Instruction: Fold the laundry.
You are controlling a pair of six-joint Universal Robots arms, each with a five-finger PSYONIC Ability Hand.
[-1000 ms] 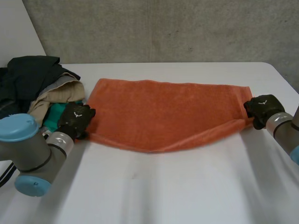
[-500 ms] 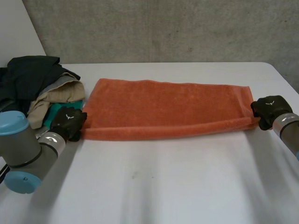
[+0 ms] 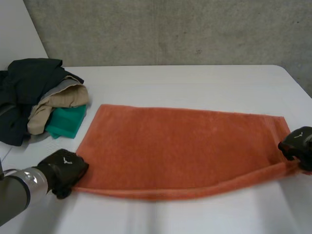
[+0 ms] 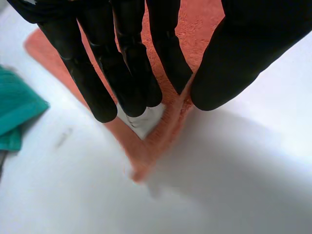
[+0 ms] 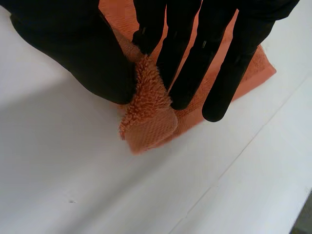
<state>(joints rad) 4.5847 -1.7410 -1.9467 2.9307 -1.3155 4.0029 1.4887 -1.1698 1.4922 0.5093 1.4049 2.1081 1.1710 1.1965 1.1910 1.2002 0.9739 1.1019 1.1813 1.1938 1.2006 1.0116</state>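
towel, nubby orange terry; left hand and right hand pinch its corners

The towel lies spread across the middle of the table. The left hand pinches its near left corner and the right hand its near right corner. A heap of clothes sits far left, with a folded cloth between it and the towel.

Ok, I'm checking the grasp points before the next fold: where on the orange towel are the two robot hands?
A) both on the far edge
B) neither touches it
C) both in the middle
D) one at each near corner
D: the left robot hand pinches the orange towel at its near left corner, and the right robot hand pinches its near right corner.
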